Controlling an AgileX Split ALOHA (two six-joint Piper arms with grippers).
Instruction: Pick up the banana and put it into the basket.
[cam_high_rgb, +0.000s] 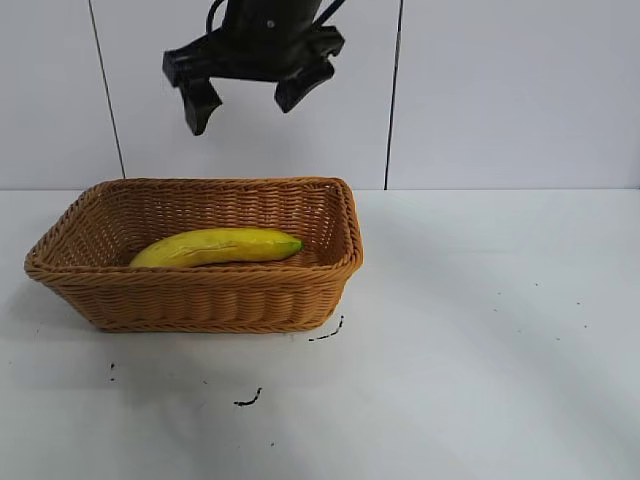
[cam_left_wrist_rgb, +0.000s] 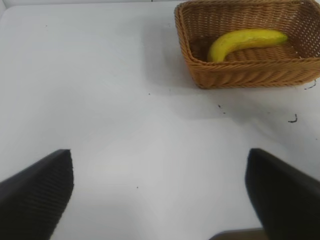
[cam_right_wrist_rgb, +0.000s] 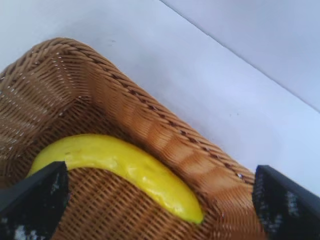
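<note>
The yellow banana (cam_high_rgb: 215, 246) lies along the floor of the tan wicker basket (cam_high_rgb: 200, 300), its greenish tip toward the basket's right end. My right gripper (cam_high_rgb: 245, 108) hangs open and empty well above the basket's back rim. In the right wrist view its gripper (cam_right_wrist_rgb: 160, 205) looks down on the banana (cam_right_wrist_rgb: 130, 167) inside the basket (cam_right_wrist_rgb: 165, 135), with nothing between the fingers. My left gripper (cam_left_wrist_rgb: 160, 195) is open over bare table, far from the basket (cam_left_wrist_rgb: 240, 75) and banana (cam_left_wrist_rgb: 245, 41); it is out of the exterior view.
The basket stands at the left of a white table (cam_high_rgb: 480, 330). Small black marks (cam_high_rgb: 248, 399) lie on the table in front of it. A white panelled wall (cam_high_rgb: 500, 90) rises right behind the basket.
</note>
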